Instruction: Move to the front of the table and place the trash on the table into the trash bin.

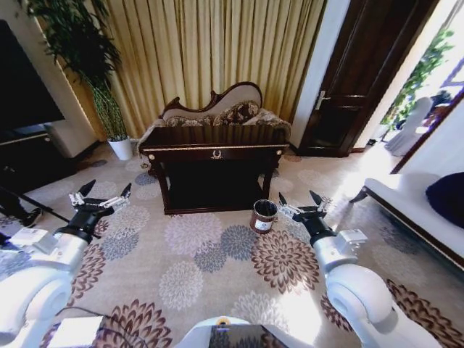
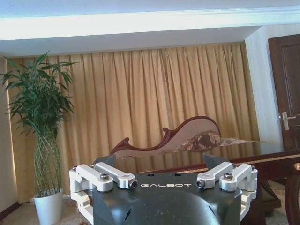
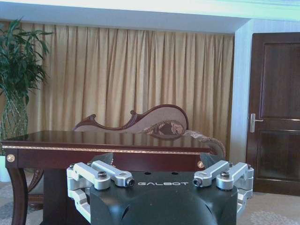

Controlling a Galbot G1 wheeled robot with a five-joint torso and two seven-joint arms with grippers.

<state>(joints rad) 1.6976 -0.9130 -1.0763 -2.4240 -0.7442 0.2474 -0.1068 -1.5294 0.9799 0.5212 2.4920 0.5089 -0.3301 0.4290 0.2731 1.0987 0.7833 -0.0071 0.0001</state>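
Table: one dark glossy table with gold trim and a gold emblem on its front, standing on the flowered carpet, well ahead of the robot.
Table top: seen from the head view its surface is too dark and far to tell if trash lies on it; in the right wrist view the near part of the top looks bare.
Table edges: the front edge faces the robot; the back edge is just before the sofa; the left edge is near the plant pot; the right edge is toward the door.
Trash bin: one small round brown bin with a black inside and a white label, on the carpet just beside the front right leg of the table.
Open room: a wide stretch of carpet lies free between the robot and the front edge of the table.
Left gripper: one, held over the carpet left of the table, well apart from it, fingers spread apart and holding nothing.
Right gripper: one, held over the carpet near the trash bin on its right, fingers spread apart and holding nothing.
Around: one curtain behind the sofa, one white bench-like seat along the right side.
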